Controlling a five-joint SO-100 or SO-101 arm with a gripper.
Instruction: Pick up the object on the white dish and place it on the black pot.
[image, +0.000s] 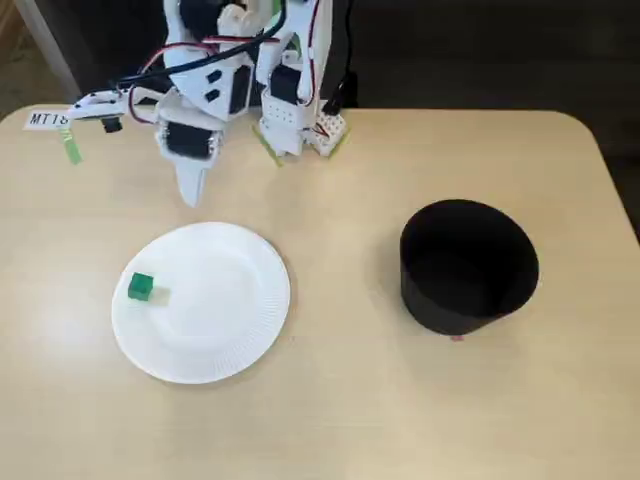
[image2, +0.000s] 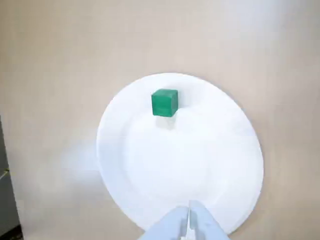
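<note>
**Green cube on plate, gripper overhead**

Gripper (image2: 189, 216): fingertips pressed together, empty, above the white dish's (image2: 150, 200) near rim.
Cube (image2: 164, 102): small, bright green, equal-sided so no long axis; beyond the fingertips, near the far rim.
Black pot (image: 468, 268): fixed view only, well apart.

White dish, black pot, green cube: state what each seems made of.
White dish: likely paper, matte, with a finely ridged rim. Black pot: matte black with thin straight walls, perhaps plastic or card; unclear. Green cube: solid colour and crisp edges suggest plastic or painted wood.
</note>
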